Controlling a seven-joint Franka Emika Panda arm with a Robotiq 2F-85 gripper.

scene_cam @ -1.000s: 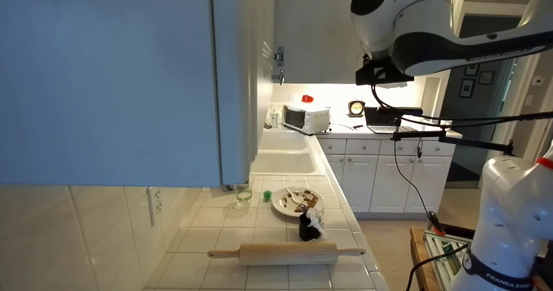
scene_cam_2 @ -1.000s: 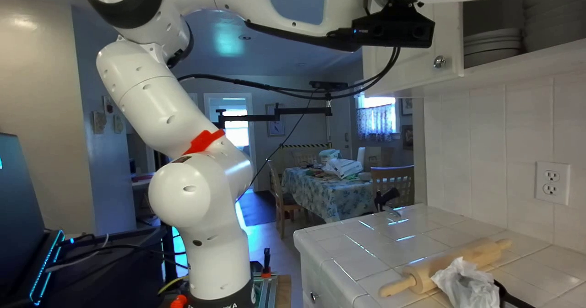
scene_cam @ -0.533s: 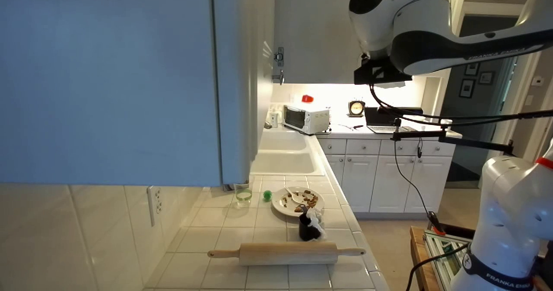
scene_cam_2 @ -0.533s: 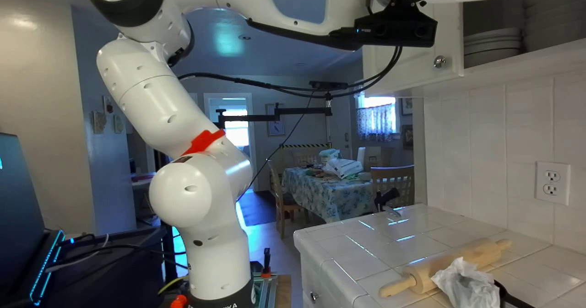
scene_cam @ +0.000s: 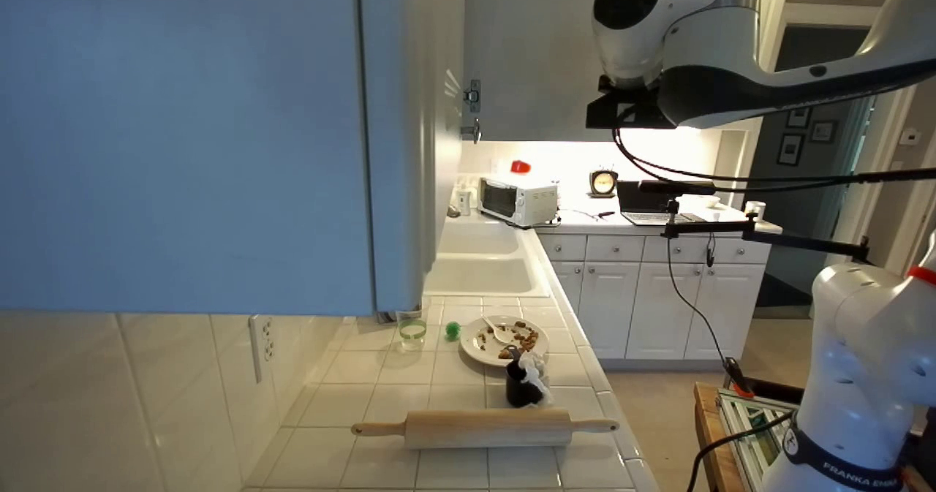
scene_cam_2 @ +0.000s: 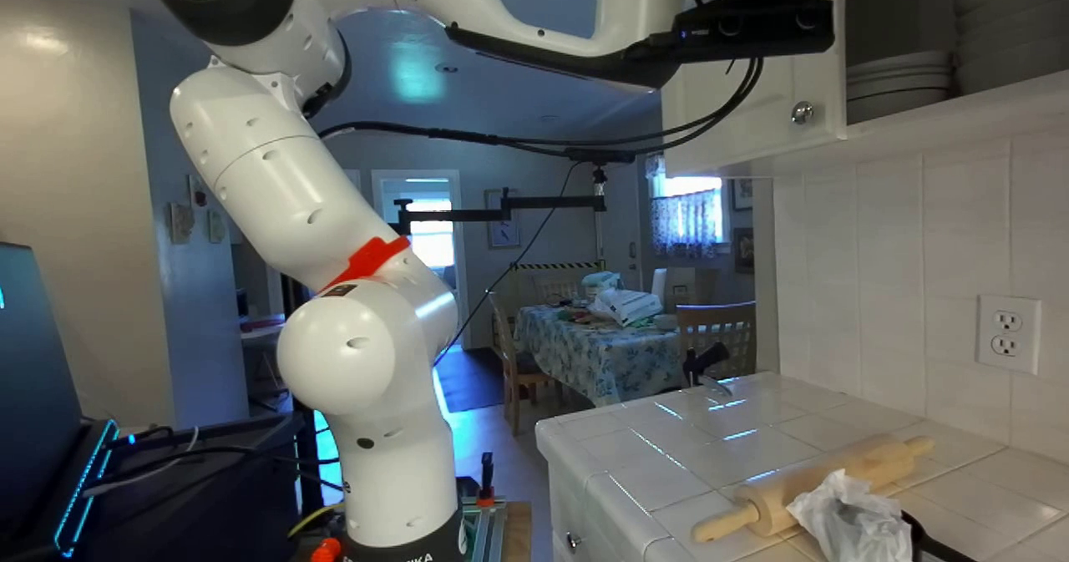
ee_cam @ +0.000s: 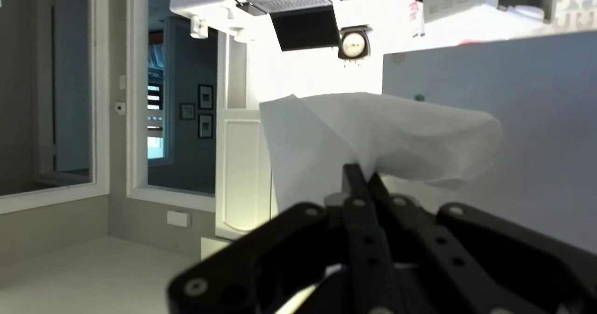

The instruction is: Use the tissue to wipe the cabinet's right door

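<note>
My gripper (ee_cam: 365, 176) is shut on a white tissue (ee_cam: 322, 132) that fans out beyond its fingertips in the wrist view. The cabinet's right door is a flat pale grey panel (scene_cam: 537, 46) standing open with hinges showing at its left edge. It also shows as a grey panel (ee_cam: 503, 76) at the right of the wrist view. The tissue overlaps the door's edge there; I cannot tell whether they touch. In an exterior view my wrist (scene_cam: 632, 108) is in front of the door's inner side. The fingers and tissue are hidden or out of frame in both exterior views.
A large blue-grey cabinet panel (scene_cam: 183, 134) hangs near the camera. A closed white door (scene_cam_2: 752, 119) and stacked plates (scene_cam_2: 898, 78) are beside the opening. On the counter are a rolling pin (scene_cam: 486, 428), a black cup (scene_cam: 521, 384), a food plate (scene_cam: 475, 353) and a glass (scene_cam: 412, 331).
My wrist has risen a little and moved toward the cabinet over the last half second. The tissue that showed at the top of an exterior view has left that frame.
</note>
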